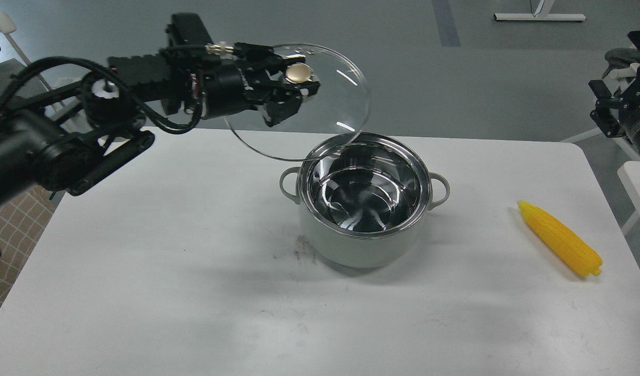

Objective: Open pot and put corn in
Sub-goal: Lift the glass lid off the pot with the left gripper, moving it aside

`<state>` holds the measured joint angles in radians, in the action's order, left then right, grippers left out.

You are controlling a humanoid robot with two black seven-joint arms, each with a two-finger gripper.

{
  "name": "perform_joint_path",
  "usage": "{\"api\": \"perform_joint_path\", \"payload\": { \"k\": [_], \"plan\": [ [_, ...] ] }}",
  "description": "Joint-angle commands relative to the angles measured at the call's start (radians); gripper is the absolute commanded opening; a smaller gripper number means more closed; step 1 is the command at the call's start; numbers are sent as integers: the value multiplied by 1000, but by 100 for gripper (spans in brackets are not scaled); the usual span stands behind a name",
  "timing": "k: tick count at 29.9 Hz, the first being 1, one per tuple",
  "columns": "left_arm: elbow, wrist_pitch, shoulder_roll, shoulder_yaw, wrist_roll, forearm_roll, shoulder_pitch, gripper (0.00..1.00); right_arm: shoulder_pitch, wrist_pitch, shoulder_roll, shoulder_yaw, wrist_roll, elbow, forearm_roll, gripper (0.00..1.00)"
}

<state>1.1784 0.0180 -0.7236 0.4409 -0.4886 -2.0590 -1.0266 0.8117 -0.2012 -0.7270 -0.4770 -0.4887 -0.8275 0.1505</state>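
Observation:
The pale grey-green pot (pixel 365 240) stands open at the table's middle, its steel interior empty. My left gripper (pixel 297 89) is shut on the brass-coloured knob of the glass lid (pixel 340 89). It holds the lid tilted in the air, up and to the left of the pot, with the lid's lower edge just over the pot's back rim. The yellow corn (pixel 560 239) lies on the table to the right of the pot, pointed end away from me. My right arm shows only as dark parts at the right edge; its gripper is in view.
The white table (pixel 168 271) has a small dark smudge (pixel 301 249) left of the pot. Its right edge runs close to the corn. My black right gripper is held up beyond the table at the right.

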Motion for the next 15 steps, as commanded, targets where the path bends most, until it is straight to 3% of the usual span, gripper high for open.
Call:
{"api": "perform_joint_path", "payload": {
  "k": [1,5,9,15],
  "plan": [
    [21,-97,-156,-1,0,42,127,0,0,0,1,1,0,1,0,100],
    [14,-265,-266,-2,0,97,323,0,-2,0,3,1,0,1,0,100],
    [-3,-364,-270,-1,0,137,452,0,-9,0,5,1,0,1,1,100],
    [-126,-486,-209,-8,0,152,571,0,-25,-1,9,1,0,2,3,100]
  ]
}}
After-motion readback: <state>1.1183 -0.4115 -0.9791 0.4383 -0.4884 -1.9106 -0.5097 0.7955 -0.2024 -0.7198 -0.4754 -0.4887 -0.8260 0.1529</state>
